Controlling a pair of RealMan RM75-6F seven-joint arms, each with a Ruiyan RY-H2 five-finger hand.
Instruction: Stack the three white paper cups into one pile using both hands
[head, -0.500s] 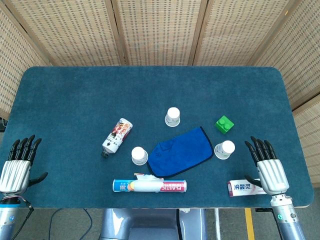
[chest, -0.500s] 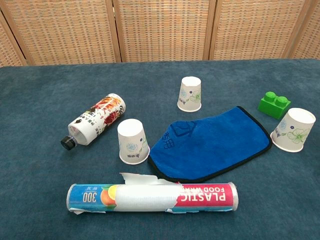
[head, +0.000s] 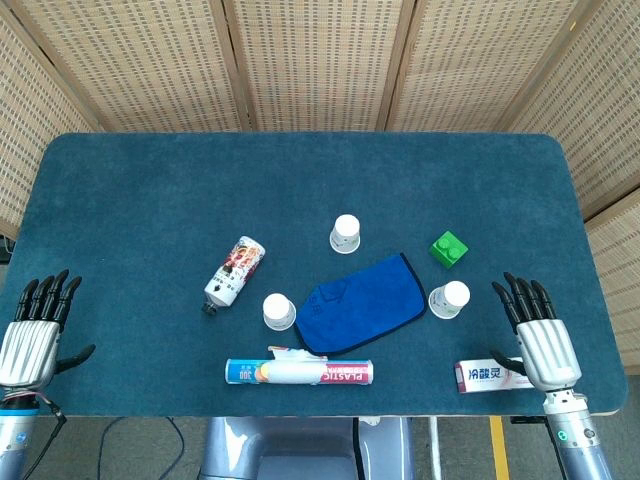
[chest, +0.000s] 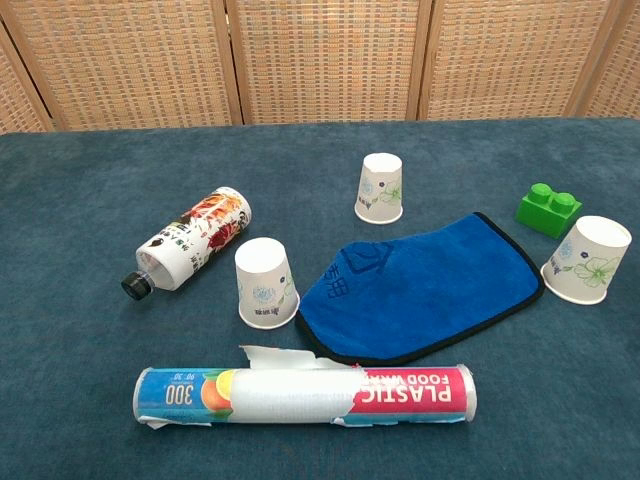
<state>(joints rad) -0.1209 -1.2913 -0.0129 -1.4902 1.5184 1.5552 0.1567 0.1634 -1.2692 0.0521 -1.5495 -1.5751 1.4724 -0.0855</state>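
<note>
Both robot hands hover over the near corners of the blue table (head: 150, 180), fingers spread and holding nothing: the left hand (head: 35, 335) at the near left, the right hand (head: 540, 335) at the near right, beside a small white box (head: 487, 376). Along the near edge lies a roll of plastic food wrap (chest: 305, 395), long axis left to right. Beyond it, three white paper cups stand upside down and well apart around a blue cloth (chest: 425, 290): the left cup (chest: 265, 282) just off the cloth's left edge, the right cup (chest: 588, 260) at its right corner near a green toy brick (chest: 548, 209), and the far cup (chest: 380, 187) behind the cloth. A printed bottle (chest: 188, 243) lies on its side to the left. The right cup sits just left of the right hand's fingertips, the nearest pairing; the left cup is the left hand's closest, though well to its right
</note>
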